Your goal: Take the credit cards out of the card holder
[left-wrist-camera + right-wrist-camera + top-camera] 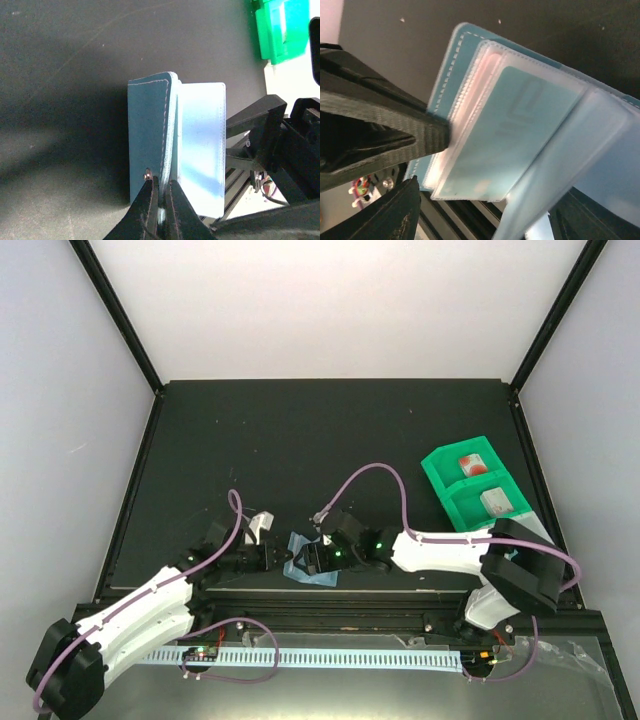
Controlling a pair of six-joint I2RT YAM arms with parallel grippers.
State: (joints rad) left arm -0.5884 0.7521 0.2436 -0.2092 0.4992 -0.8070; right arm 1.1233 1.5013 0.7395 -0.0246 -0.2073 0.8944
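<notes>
Right wrist view.

- **Item one:** card holder (445,75), pale blue, opened out with its plastic leaves fanned. It is held at the near edge of the table (300,440), between the two arms.
- **Item two:** teal card (520,125), seated inside a clear sleeve (560,165). I cannot tell whether an edge sticks out.
- **Item three:** left gripper (161,184), fingers pinched tight on the holder's stitched cover, steadying it.
- **Item four:** right gripper (490,220), fingers spread wide either side of the leaves, holding nothing.
- **Item five:** green tray (440,485), well apart to the right. It holds a white card with a red blotch (470,464) and a pale grey card (497,502).

I judge the last removal is in hand. Next I must close the right fingers on the teal card alone and draw it along its sleeve while the left holds firm.
</notes>
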